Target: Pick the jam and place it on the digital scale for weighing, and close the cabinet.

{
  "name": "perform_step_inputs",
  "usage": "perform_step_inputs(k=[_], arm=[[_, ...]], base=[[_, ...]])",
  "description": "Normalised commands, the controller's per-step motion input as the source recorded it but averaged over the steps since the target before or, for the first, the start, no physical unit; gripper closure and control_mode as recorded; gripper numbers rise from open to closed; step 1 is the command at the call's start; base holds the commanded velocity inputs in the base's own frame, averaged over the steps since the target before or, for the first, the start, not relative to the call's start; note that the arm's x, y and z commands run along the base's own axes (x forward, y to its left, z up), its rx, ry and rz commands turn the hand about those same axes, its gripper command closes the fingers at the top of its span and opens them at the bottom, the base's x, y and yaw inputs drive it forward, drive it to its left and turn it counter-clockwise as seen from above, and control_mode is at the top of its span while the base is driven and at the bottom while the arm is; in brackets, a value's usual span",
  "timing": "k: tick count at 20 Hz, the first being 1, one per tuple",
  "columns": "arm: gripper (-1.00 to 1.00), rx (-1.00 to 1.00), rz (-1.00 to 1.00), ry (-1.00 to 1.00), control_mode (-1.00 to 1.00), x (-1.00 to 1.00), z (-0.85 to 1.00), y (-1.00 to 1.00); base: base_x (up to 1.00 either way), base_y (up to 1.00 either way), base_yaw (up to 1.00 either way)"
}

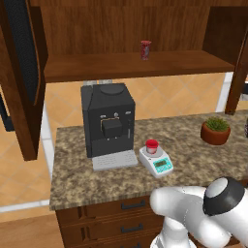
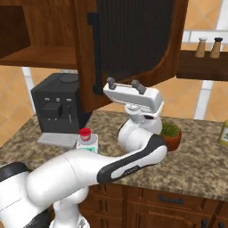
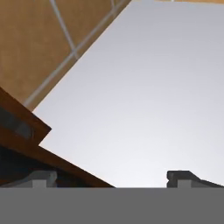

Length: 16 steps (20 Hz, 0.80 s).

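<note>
small red-lidded jam jar (image 1: 152, 146) sitting on white digital scale with teal display (image 1: 157, 161), right of black coffee machine (image 1: 107, 119). dark-brown wooden wall cabinet (image 1: 131, 62) standing open. two-finger gripper (image 2: 124, 84) raised beside right door (image 2: 129, 42), fingers apart, empty.

base views: behind, flanking, share counter (image 1: 193, 160) | hand: upward, close

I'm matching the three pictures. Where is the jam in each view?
Left base view: jam on the digital scale, just right of the coffee machine.
Right base view: jam at centre-left, beside the same machine.
Hand view: not in it.
Shared landmark: the coffee machine.
</note>
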Motion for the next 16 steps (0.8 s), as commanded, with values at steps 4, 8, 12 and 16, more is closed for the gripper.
perform_step_inputs(k=[4,8,12,16], arm=[[-1.0,-0.27,-0.47,0.53,-1.0,0.52,-0.11,0.87],[-1.0,-0.24,-0.48,0.49,-1.0,0.87,0.0,0.75],[-1.0,-0.18,-0.46,0.44,-1.0,1.0,0.03,0.77],[-1.0,-0.08,-0.17,0.24,-1.0,1.0,0.0,0.89]], base=[[0.0,0.0,0.0],[0.0,0.0,0.0],[0.0,0.0,0.0],[0.0,0.0,0.0]])
